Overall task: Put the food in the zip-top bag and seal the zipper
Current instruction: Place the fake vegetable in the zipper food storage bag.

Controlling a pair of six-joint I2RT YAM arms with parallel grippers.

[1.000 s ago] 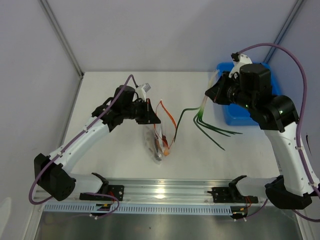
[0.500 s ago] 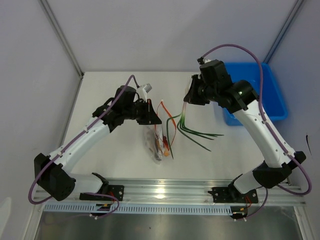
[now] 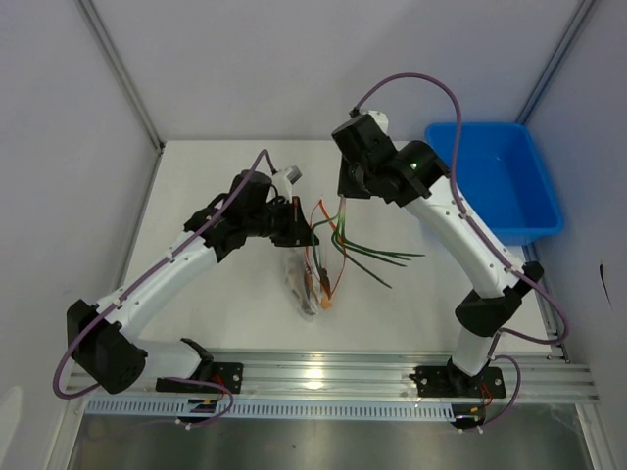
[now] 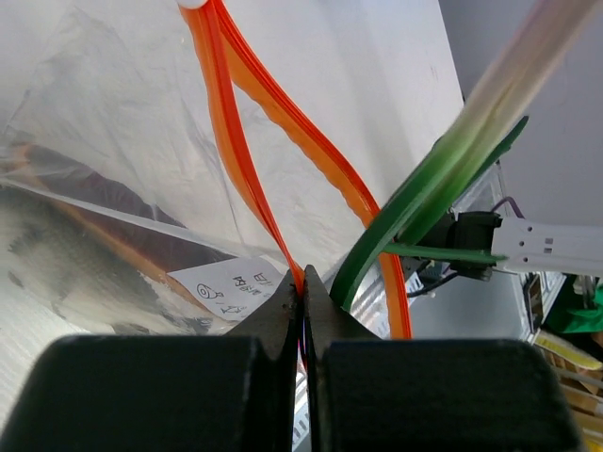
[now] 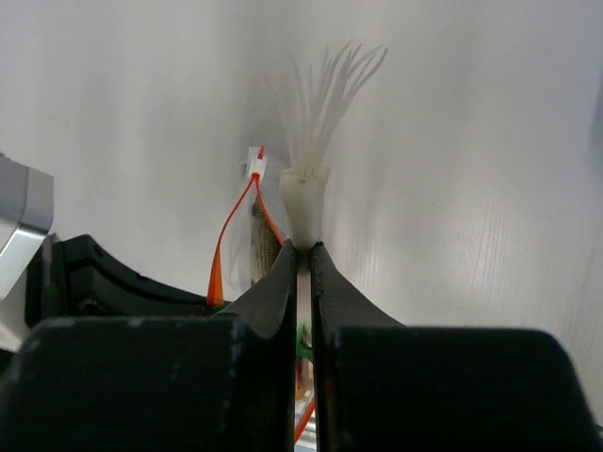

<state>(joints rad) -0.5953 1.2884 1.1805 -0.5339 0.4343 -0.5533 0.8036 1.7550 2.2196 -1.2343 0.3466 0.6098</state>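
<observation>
The clear zip-top bag [image 3: 306, 284] lies mid-table with its mouth held up. My left gripper [image 3: 298, 229] is shut on one side of the orange-red zipper [image 3: 320, 209], as the left wrist view [image 4: 303, 294] shows. Inside the bag are the grey-brown fish piece [image 4: 57, 282] and an orange piece [image 3: 324, 300]. My right gripper [image 3: 345, 194] is shut on the white stalk end [image 5: 306, 202] of the green leaf strips [image 3: 370, 253]. It holds them over the open bag mouth [image 5: 231, 240], and the leaves trail down and to the right.
The blue plastic tray [image 3: 495, 186] stands at the back right. A metal rail [image 3: 323, 377] with both arm bases runs along the near edge. White walls close in the table at the back and left.
My right arm has swung left from the blue tray to the bag mouth, carrying the green leaf strips. My left gripper has kept its hold on the zipper.
</observation>
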